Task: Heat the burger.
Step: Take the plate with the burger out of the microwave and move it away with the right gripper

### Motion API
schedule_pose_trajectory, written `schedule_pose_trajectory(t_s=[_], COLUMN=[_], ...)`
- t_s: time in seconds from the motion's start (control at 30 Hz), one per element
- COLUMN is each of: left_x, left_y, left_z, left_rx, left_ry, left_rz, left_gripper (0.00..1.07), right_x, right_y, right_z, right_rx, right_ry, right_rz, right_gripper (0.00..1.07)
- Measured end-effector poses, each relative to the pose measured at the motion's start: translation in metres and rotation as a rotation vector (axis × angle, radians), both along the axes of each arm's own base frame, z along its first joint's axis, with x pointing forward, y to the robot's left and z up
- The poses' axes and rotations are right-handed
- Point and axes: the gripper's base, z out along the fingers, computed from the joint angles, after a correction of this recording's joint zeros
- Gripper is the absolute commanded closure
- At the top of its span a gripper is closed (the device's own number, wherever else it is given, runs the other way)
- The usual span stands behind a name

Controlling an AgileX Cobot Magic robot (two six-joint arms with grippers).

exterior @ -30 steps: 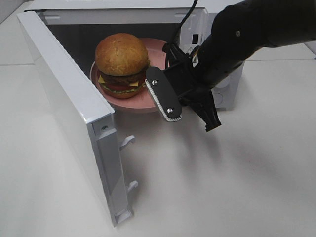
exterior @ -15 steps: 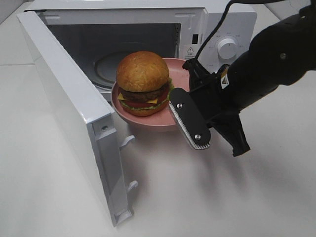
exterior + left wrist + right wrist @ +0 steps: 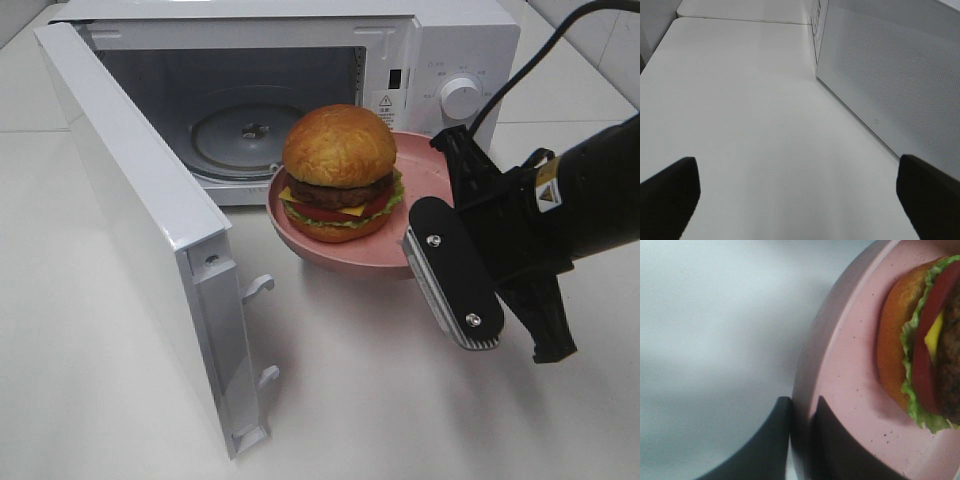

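Observation:
The burger [image 3: 340, 170], with its golden bun, patty, cheese, tomato and lettuce, sits on a pink plate [image 3: 345, 250]. Plate and burger are outside the microwave, just in front of the right part of its open cavity [image 3: 240, 100]. My right gripper [image 3: 450, 175] is shut on the plate's right rim. In the right wrist view its two dark fingers [image 3: 827, 440] pinch the pink rim [image 3: 840, 365], one on each side, with the burger [image 3: 920, 355] close ahead. My left gripper [image 3: 800, 200] is open over bare table and holds nothing; it is out of the exterior view.
The white microwave door [image 3: 150, 220] stands swung open toward the front left. Inside lies the glass turntable [image 3: 245, 135]. The control dial [image 3: 460, 97] is on the right panel. In the left wrist view the microwave's perforated open door [image 3: 890, 75] rises beside the white table [image 3: 750, 125].
My right gripper has drawn the plate with the burger out of the microwave cavity, toward the right and front. The turntable is now uncovered. Door unchanged.

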Motion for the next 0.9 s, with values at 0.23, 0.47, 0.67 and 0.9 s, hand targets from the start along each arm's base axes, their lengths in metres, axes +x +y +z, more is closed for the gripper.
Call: schedule_pose_trajectory(t_s=[0.23, 0.47, 0.67, 0.9], left_x=[0.0, 0.0, 0.0, 0.0], left_y=[0.0, 0.0, 0.0, 0.0], left_z=[0.0, 0.0, 0.0, 0.0], left_rx=[0.0, 0.0, 0.0, 0.0], left_ry=[0.0, 0.0, 0.0, 0.0], left_rz=[0.0, 0.0, 0.0, 0.0], left_gripper=[0.07, 0.07, 0.07, 0.07], right_x=[-0.033, -0.052, -0.072, -0.084], right_y=[-0.025, -0.039, -0.055, -0.07], right_z=[0.006, 0.011, 0.02, 0.029], right_rx=[0.04, 0.053, 0.049, 0.033], right_ry=[-0.016, -0.008, -0.033, -0.064], right_rz=[-0.05, -0.08, -0.116, -0.174], right_gripper=[1.06, 1.06, 1.06, 1.06])
